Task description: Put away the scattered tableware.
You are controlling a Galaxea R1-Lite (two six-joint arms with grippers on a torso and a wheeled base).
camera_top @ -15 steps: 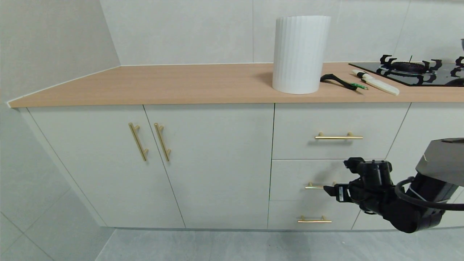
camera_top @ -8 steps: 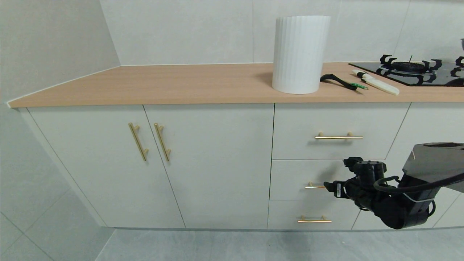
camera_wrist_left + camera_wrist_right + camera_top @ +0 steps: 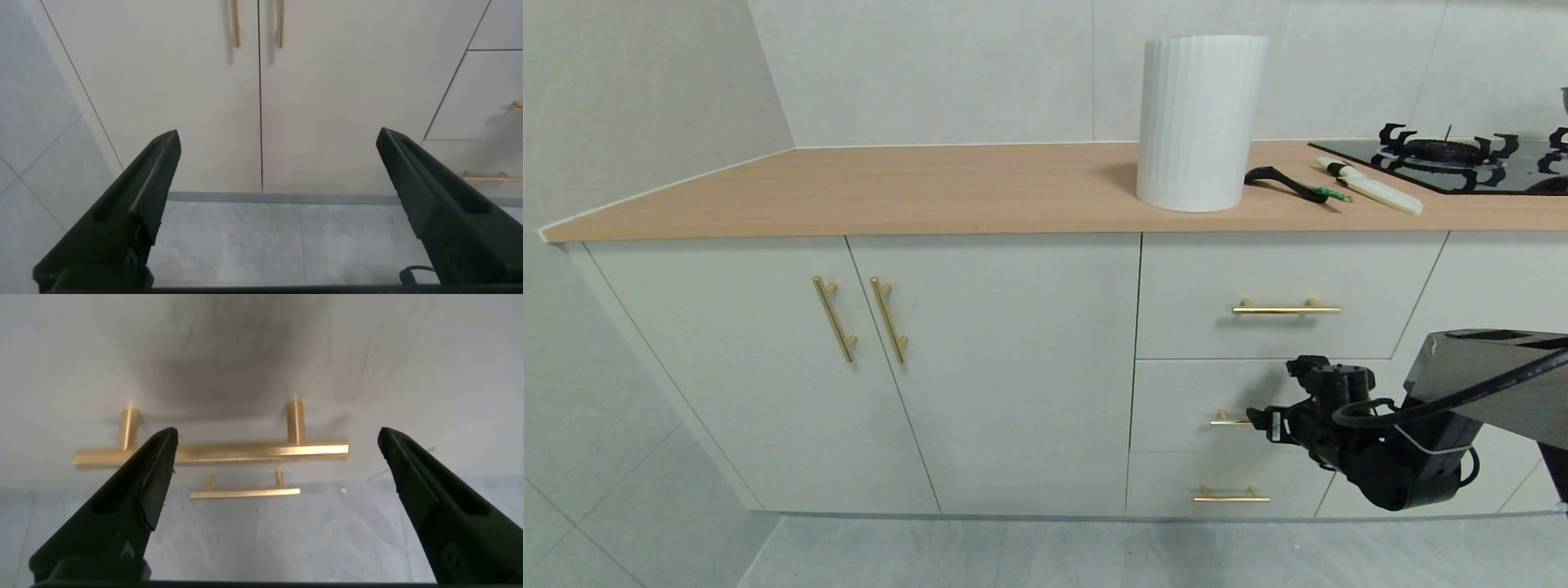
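On the wooden counter (image 3: 931, 192), right of a tall white ribbed holder (image 3: 1196, 122), lie a black-handled utensil (image 3: 1286, 184) and a white knife (image 3: 1372, 193). My right gripper (image 3: 1258, 422) is well below them, in front of the middle drawer, its tips at the drawer's gold handle (image 3: 1229, 421). In the right wrist view the gripper (image 3: 275, 441) is open, and the gold handle (image 3: 212, 451) lies across the gap between its fingers. My left gripper (image 3: 275, 139) is open and holds nothing, low above the floor, facing the cabinet doors (image 3: 327, 90).
A black gas stove (image 3: 1445, 159) sits at the counter's right end. The drawer column has a top handle, a middle handle and a bottom handle (image 3: 1232, 496). Two cabinet doors with paired vertical handles (image 3: 862, 318) stand to the left. Grey floor tiles (image 3: 1045, 555) lie below.
My right arm has shifted a little left toward the drawer front, bringing the gripper closer to the middle handle. Nothing on the counter has moved.
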